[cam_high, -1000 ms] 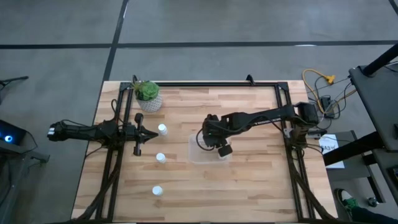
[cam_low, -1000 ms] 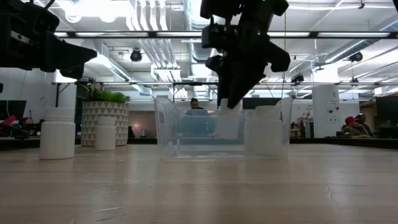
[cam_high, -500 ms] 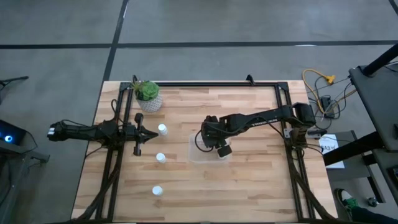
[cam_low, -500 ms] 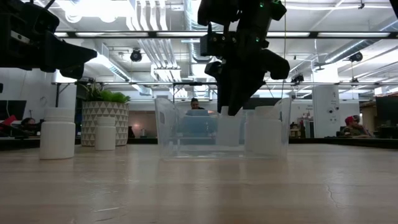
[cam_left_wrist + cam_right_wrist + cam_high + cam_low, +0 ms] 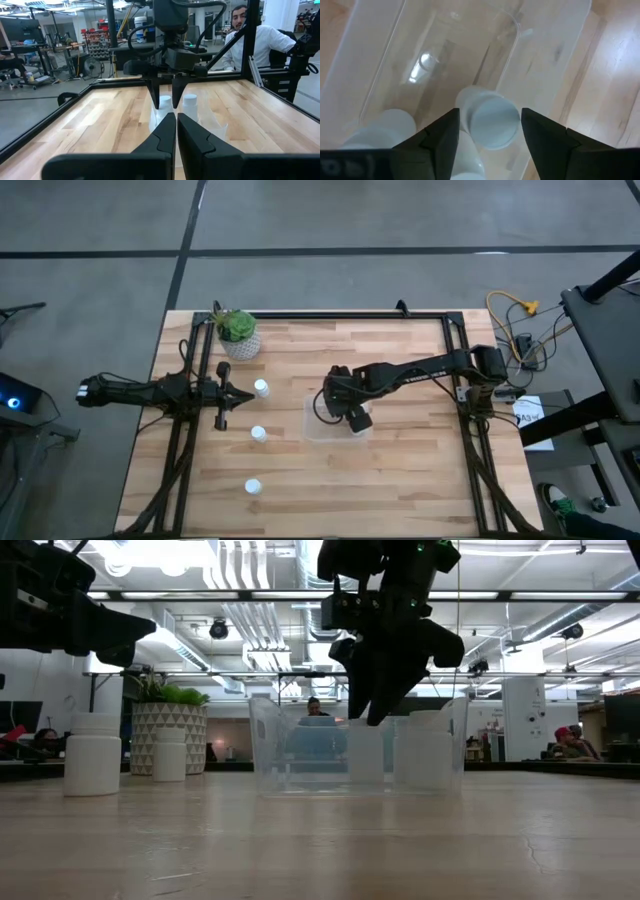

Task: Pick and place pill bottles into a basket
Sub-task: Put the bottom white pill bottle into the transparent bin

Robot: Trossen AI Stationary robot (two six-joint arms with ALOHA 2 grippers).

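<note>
Right gripper [image 5: 487, 131] poised over basket [image 5: 270, 745], fingers spread, bottle [image 5: 487, 120] released inside beside others. 3 pill bottles [image 5: 259, 434] left on table near left gripper [image 5: 176, 131], closed, parked. Next move judged: withdrawal, reach for another.

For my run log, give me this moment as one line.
right gripper: open over basket, bottle between fingers | left gripper: shut, waiting at table's left | three bottles on table outside basket

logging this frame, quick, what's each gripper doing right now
Left gripper: shut, empty, waiting at the table's left side.
Right gripper: open over the basket, fingers either side of a pill bottle standing inside, not gripping it.
</note>
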